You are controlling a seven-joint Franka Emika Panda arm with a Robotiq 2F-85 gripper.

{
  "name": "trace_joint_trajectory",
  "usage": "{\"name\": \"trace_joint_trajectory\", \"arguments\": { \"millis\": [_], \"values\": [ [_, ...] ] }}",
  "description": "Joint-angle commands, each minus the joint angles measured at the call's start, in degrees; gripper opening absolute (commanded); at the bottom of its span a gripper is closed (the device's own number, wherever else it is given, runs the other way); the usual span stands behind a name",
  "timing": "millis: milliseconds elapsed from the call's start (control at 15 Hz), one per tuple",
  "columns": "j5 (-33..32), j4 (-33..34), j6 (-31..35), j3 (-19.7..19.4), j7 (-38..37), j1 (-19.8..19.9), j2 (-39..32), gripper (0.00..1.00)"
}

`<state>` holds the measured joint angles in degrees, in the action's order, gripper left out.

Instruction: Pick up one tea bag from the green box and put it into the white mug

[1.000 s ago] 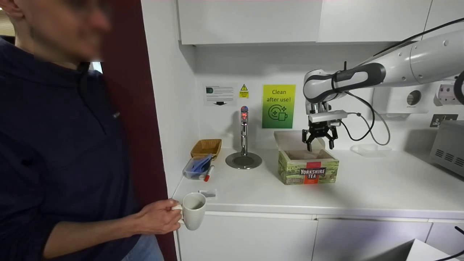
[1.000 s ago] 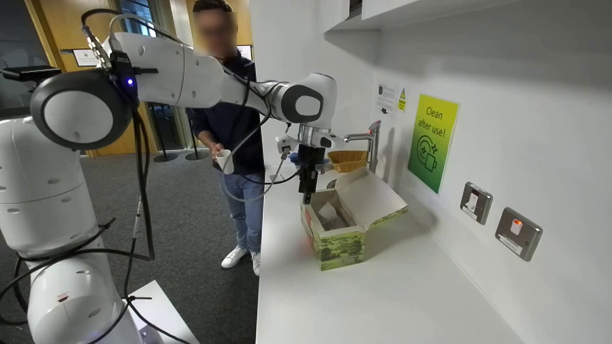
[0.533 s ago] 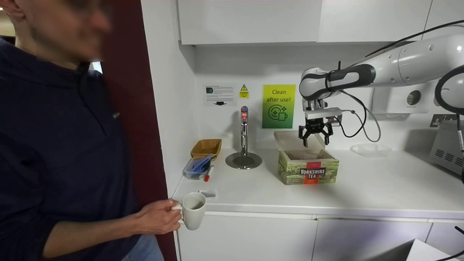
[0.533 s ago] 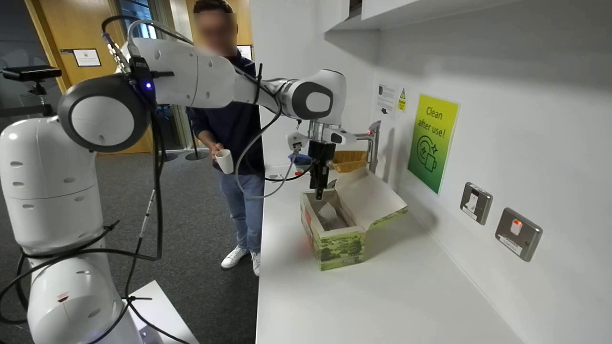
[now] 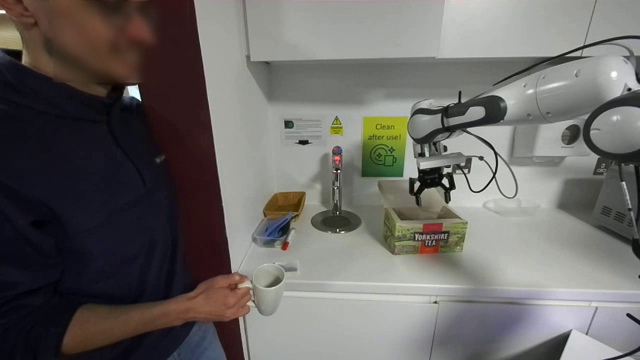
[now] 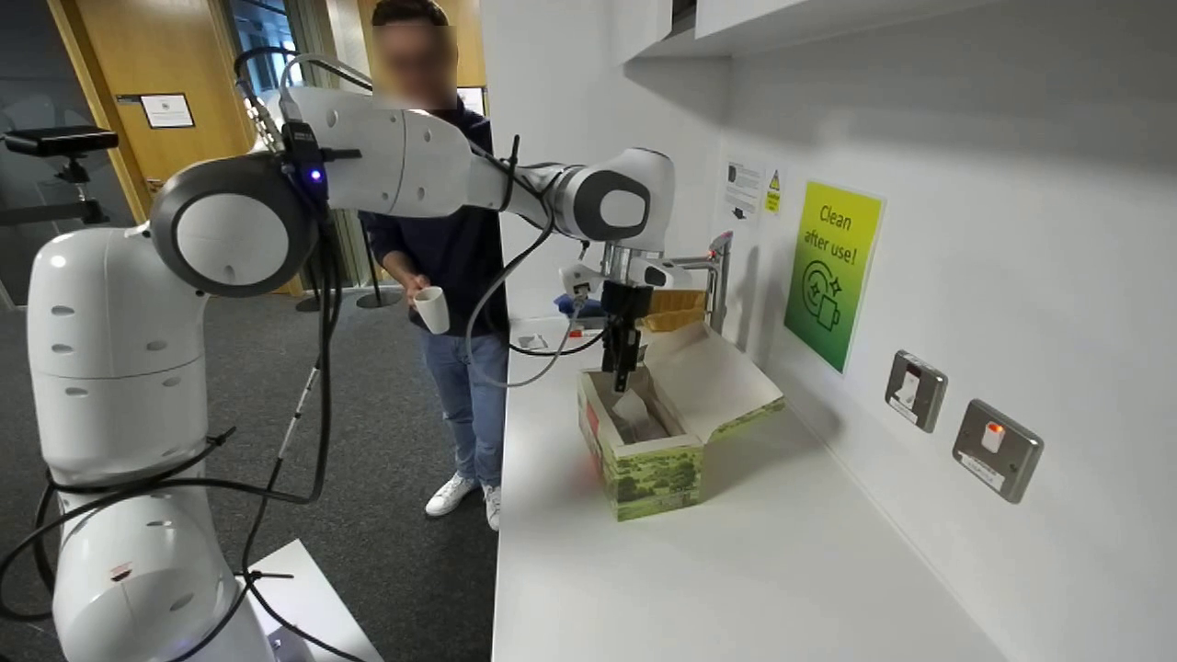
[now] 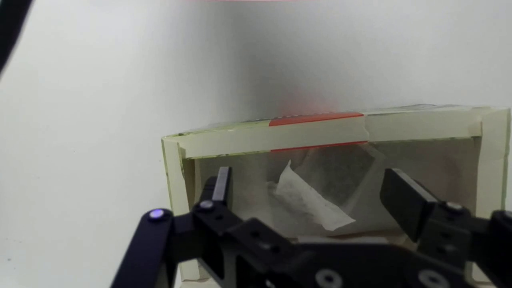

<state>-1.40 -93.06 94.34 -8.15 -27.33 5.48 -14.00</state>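
The green box [image 5: 400, 242] stands on the counter with its lid folded back; it also shows in an exterior view [image 6: 657, 483]. In the wrist view its cream rim [image 7: 320, 134] surrounds the fingers. A pale tea bag [image 7: 310, 200] stands up inside, between my fingers but not touching them; it also shows in an exterior view [image 6: 634, 414]. Another flat bag seems to lie beneath it. My gripper [image 5: 433, 199] points down, open and empty, over the box's opening; it also shows in an exterior view [image 6: 622, 386]. A person holds the white mug [image 5: 268, 290] by its handle, slightly tilted, before the counter.
A chrome tap [image 5: 337, 185] rises left of the box. A brown tray [image 5: 284, 204], a clear tub with blue cloth [image 5: 274, 231] and a red-capped marker [image 5: 288, 240] lie by the side wall. The raised lid [image 6: 713, 382] leans toward the back wall.
My gripper has moved toward the back wall and over the box, rising a little and then lowering slightly. It has stayed open. The box has not moved; the mug has shifted slightly.
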Motion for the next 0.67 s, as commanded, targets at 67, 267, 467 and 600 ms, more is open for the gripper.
{"name": "trace_joint_trajectory", "arguments": {
  "millis": [67, 267, 467, 600],
  "values": [
    [1.0, 3.0, -3.1, -0.4, -0.7, 0.3, -2.3, 1.00],
    [1.0, 2.9, -3.2, -0.4, -0.7, 0.2, -2.8, 1.00],
    [1.1, 2.8, -3.1, -0.5, -0.6, 0.3, -3.0, 1.00],
    [1.3, 2.8, -3.1, -0.5, -0.5, 0.3, -3.0, 1.00]
  ]
}}
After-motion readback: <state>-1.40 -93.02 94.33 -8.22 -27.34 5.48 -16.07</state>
